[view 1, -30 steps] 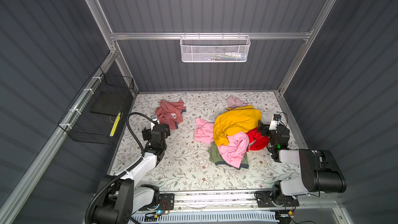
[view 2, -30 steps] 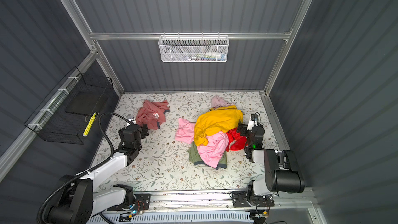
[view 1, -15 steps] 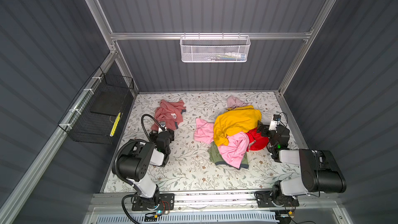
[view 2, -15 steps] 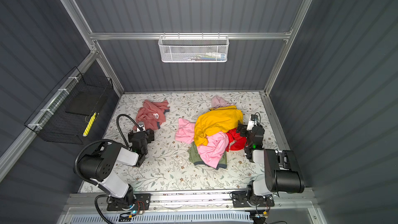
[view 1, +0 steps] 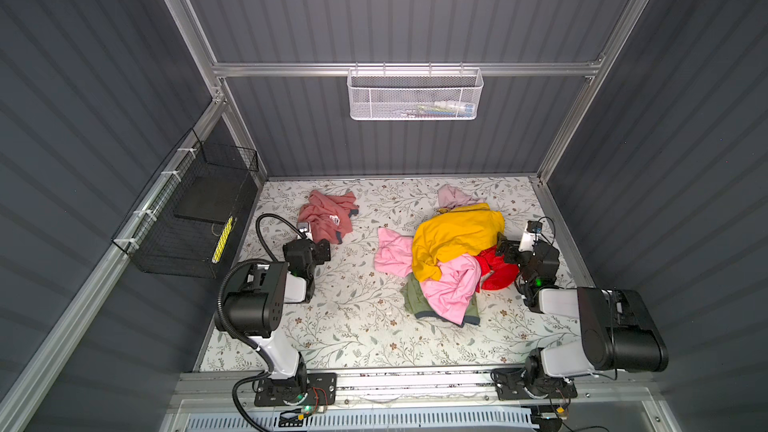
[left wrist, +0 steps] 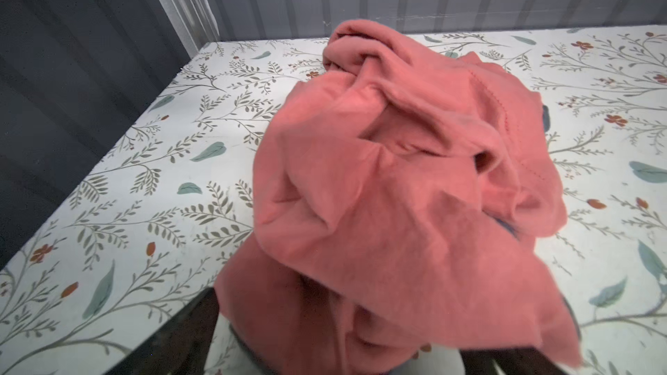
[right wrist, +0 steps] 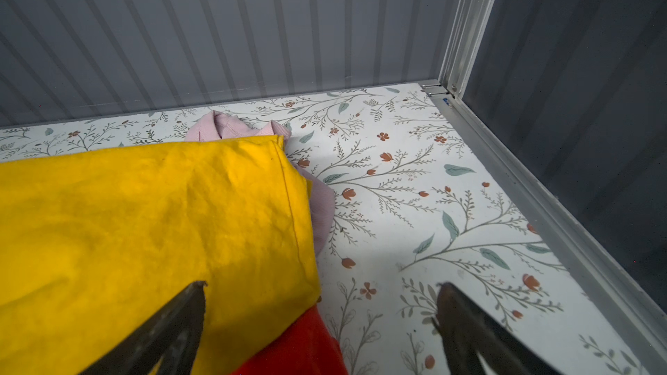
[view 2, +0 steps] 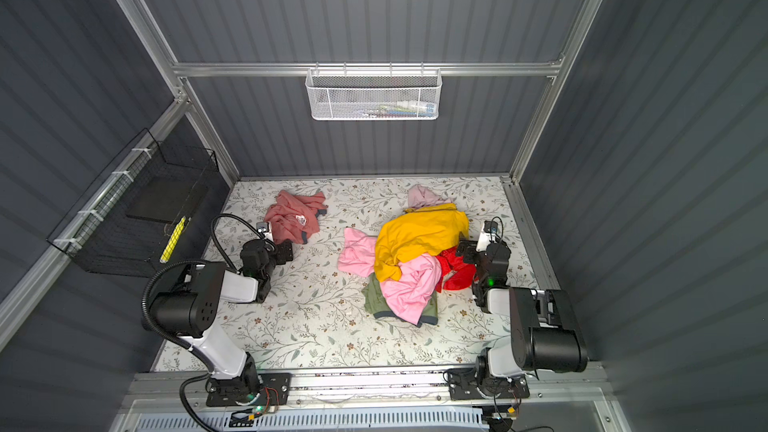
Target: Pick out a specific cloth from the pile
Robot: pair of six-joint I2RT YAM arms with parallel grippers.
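cloth (view 1: 328,218) sits well apart from pile (view 1: 453,243), so pick prob done. L gripper (view 1: 325,249) beside it, jaws spread, empty. R gripper (right wrist: 321,288) at pile edge, jaws spread too.

the table surface (view 1: 357,326) was white, printed with grey-green sprigs, teal leaves and small rust-red flowers. the cloth (view 1: 328,216) was dusty salmon-rose with dark grey-blue edge trim and a small white patch. the pile (view 1: 453,238) showed mustard yellow, bubblegum pink, olive green, vivid red and pale pink. the walls (view 1: 415,14) were dark grey, vertically ribbed. the mesh basket (view 1: 415,95) beyond the pile was white; the wire basket (view 1: 174,259) was black, with a yellow strip (view 1: 222,238) inside.
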